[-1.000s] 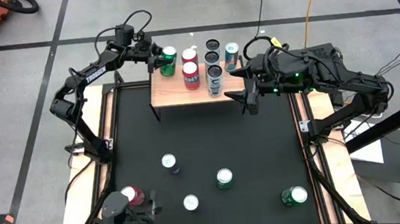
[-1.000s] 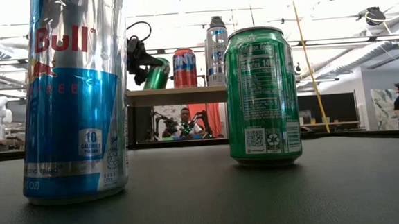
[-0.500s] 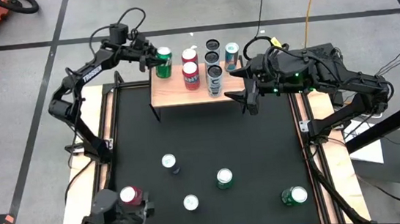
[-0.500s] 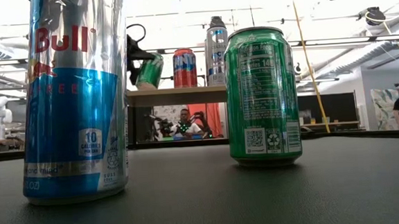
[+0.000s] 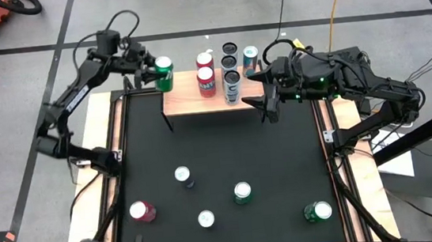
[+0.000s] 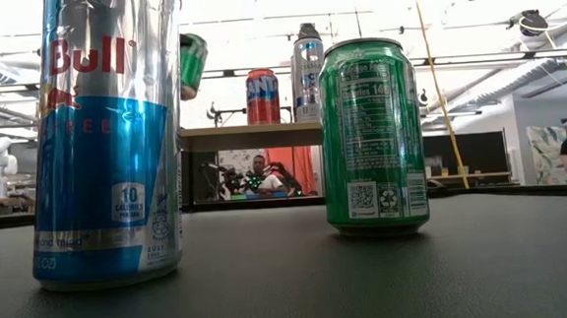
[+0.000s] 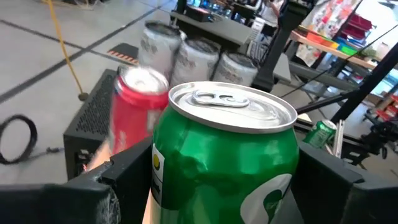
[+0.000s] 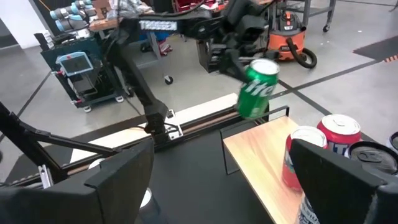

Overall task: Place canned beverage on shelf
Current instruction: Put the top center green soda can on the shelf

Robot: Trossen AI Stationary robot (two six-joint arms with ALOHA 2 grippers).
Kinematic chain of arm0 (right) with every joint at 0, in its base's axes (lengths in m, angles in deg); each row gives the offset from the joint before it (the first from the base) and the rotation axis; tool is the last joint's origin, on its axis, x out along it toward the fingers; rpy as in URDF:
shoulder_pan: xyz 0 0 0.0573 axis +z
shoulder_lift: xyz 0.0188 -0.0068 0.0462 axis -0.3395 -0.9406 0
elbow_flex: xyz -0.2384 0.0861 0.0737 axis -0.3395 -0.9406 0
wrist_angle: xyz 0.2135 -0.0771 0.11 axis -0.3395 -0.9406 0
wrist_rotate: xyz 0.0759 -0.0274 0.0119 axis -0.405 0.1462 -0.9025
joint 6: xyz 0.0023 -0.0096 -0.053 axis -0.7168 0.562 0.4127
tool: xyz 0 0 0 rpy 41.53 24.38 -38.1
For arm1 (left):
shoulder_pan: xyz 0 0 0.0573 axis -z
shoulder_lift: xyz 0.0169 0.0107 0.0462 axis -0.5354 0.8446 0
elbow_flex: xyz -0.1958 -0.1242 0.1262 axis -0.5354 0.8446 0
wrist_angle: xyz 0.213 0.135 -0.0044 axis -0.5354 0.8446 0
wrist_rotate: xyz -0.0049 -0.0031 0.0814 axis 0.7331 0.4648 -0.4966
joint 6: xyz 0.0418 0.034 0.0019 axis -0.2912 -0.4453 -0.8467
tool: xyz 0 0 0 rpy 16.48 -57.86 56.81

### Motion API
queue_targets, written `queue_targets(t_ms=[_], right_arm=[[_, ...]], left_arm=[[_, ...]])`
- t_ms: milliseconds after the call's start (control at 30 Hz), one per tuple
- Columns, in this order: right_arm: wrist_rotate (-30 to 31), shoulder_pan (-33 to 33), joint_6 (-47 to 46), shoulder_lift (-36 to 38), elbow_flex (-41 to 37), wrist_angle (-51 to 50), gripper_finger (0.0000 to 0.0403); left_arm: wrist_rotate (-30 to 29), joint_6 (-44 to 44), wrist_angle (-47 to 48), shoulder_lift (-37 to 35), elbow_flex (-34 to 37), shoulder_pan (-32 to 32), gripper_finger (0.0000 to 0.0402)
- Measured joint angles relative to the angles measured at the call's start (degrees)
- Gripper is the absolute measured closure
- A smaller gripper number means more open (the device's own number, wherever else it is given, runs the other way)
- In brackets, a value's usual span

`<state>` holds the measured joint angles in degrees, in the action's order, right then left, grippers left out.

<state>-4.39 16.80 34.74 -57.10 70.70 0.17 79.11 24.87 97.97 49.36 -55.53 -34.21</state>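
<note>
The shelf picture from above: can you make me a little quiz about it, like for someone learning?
1. True or false: the left gripper holds a green can.
2. How many red cans stand on the shelf?
3. The right gripper is: A) holding a can, B) open, near the shelf's right end.

Key: 1 true. 2 two. 3 B.

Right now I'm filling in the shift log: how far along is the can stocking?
Done: six cans stand on the shelf. In hand: the left gripper holds a green can in the air off the shelf's left end. Left: five cans on the black table. The right gripper waits open beside the shelf.
</note>
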Motion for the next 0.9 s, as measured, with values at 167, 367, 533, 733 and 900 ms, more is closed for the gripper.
queue_targets(t_ms=[167, 367, 533, 733, 900], right_arm=[[0.04, -0.03, 0.1, 0.0, 0.0, -0.01, 0.0046], [0.02, -0.03, 0.46, 0.0, 0.0, -0.03, 0.0046], [0.02, -0.03, 0.48, 0.0, 0.0, -0.03, 0.0046], [-0.17, -0.03, 0.43, 0.0, 0.0, -0.05, 0.0046], [-0.2, -0.03, 0.65, 0.0, 0.0, -0.08, 0.0046]], left_arm=[[-2.3, 9.5, -10.79, -8.99, 11.26, 2.08, 0.01], [-15.79, 25.68, -44.19, -14.11, 23.02, 6.46, 0.01], [-22.17, 28.58, -53.09, -11.02, 25.65, 6.72, 0.01], [-20.46, 25.29, -57.35, -5.25, 25.69, 6.51, 0.01], [-18.96, 22.29, -57.18, -0.74, 25.67, 6.0, 0.01]])
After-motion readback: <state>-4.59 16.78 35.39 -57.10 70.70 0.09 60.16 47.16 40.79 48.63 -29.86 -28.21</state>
